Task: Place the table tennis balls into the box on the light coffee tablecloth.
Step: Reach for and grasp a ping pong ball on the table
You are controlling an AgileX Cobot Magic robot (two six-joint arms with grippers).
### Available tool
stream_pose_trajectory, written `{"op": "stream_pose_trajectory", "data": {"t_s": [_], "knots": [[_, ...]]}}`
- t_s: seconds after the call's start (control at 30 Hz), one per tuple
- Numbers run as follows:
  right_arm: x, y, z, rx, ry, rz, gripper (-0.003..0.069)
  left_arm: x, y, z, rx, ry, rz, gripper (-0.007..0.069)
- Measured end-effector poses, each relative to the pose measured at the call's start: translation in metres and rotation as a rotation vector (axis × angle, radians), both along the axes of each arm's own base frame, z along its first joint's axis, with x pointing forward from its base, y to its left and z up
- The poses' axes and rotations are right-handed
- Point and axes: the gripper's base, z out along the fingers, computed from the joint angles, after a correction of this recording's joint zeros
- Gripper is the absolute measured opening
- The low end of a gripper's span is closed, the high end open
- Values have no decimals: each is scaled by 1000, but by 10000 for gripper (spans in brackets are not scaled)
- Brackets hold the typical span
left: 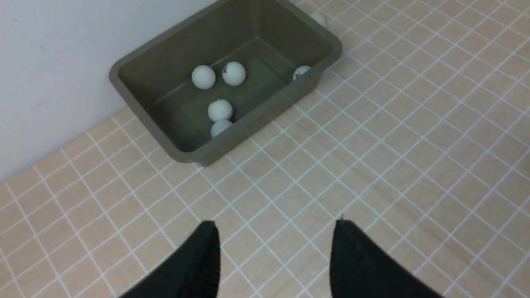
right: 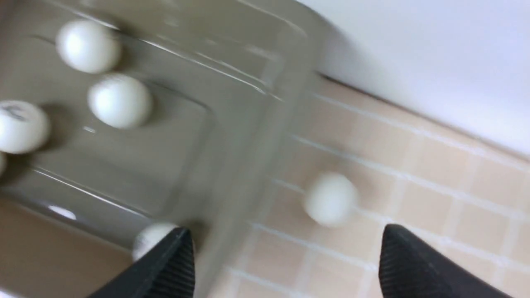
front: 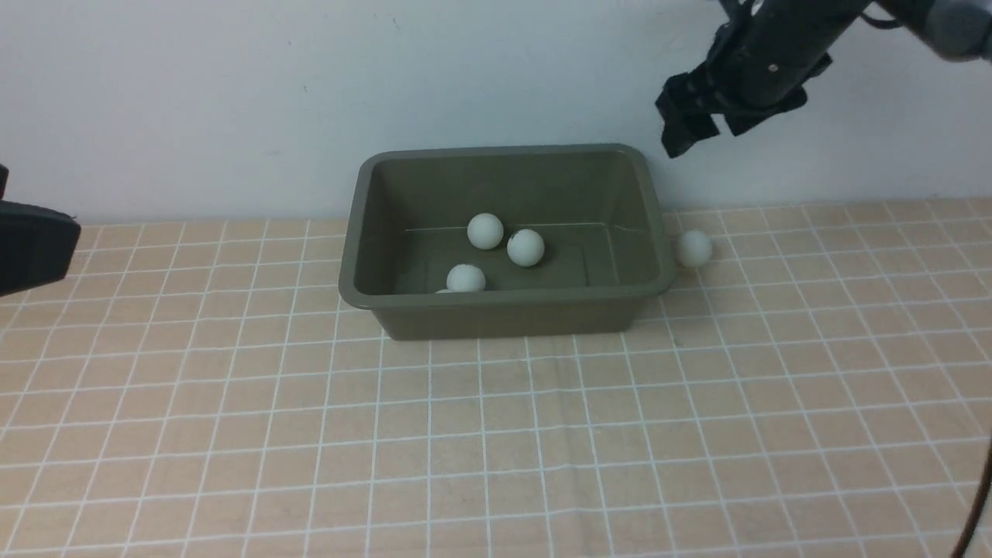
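Note:
The olive-green box stands on the light coffee tablecloth against the wall. Several table tennis balls lie inside it, among them two near the middle and one by the near wall. One ball lies on the cloth just outside the box's right wall. It also shows in the right wrist view and the left wrist view. My right gripper hangs open and empty high above that ball. My left gripper is open and empty over the cloth, well to the left of the box.
A white wall rises right behind the box. Part of my left arm shows at the left edge of the front view. The right wrist view is blurred by motion.

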Motion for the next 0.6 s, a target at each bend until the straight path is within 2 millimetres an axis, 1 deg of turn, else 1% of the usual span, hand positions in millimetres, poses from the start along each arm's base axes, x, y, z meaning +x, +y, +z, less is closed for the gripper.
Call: {"op": "stream_pose_trajectory", "data": {"t_s": [0.07, 0.13, 0.17, 0.23, 0.27, 0.33, 0.5, 0.6], "knots": [[-4, -20, -7, 7, 46, -46, 541, -4, 0, -1, -2, -6, 0, 298], [-7, -28, -16, 25, 89, -63, 541, -6, 0, -4, -1, 1, 0, 298], [-9, -29, -26, 34, 128, -60, 541, -6, 0, -7, -1, 8, 0, 298], [-12, -28, -39, 36, 164, -42, 541, -4, 0, -13, 3, 32, 1, 298], [-13, -27, -43, 36, 173, -39, 540, -4, 0, -14, 4, 34, 2, 298], [-13, -24, -60, 41, 170, -26, 534, -2, 2, -20, 19, 54, 10, 298], [-6, -25, -81, 52, 62, -48, 505, -3, 2, -21, 22, 52, 12, 298], [-3, -25, -88, 53, 16, -51, 496, -3, 2, -22, 22, 53, 12, 298]]}}
